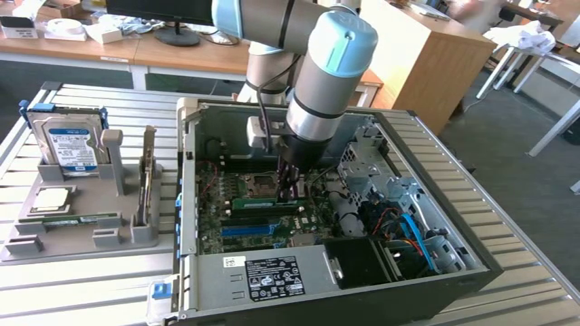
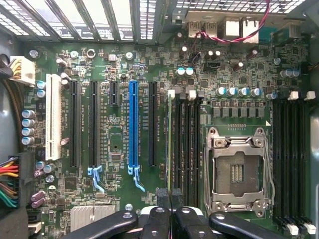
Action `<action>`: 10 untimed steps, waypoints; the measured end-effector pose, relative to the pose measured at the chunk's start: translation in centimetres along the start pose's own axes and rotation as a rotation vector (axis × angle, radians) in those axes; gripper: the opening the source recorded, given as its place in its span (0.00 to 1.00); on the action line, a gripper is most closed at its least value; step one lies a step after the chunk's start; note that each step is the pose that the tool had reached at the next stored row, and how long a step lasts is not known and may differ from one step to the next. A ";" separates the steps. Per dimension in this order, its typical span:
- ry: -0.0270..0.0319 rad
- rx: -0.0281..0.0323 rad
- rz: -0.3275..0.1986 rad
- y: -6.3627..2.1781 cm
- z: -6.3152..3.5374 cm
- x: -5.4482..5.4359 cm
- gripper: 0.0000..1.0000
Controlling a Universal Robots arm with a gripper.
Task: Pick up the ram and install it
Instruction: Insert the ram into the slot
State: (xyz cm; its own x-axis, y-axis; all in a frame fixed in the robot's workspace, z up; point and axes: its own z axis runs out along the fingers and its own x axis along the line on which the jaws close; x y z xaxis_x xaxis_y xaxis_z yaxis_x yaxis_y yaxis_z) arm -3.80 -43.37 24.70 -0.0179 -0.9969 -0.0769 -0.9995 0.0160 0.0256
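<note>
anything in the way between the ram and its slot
Nothing visible. The long thin green ram stick, clamped in the black gripper, lies edge-on along the black memory slots, with nothing crossing them.

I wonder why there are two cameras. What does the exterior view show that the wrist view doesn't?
The exterior view gives the arm, the blue-labelled hard drive in its grey holder and the computer case. The wrist view gives the white slot and small round capacitors. Both share the motherboard, the blue slot, the empty processor socket, and the gripper shut on the ram at the black memory slots.
</note>
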 end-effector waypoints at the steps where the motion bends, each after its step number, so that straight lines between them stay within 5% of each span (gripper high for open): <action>1: 0.0000 0.0000 0.000 0.00 0.07 0.0 0.11; 10: 0.0000 0.0000 0.000 -0.07 0.22 0.0 0.11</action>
State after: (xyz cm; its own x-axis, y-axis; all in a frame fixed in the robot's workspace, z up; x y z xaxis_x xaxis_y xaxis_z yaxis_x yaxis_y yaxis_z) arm -3.74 -43.37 24.48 -0.0180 -0.9969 -0.0769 -0.9995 0.0160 0.0256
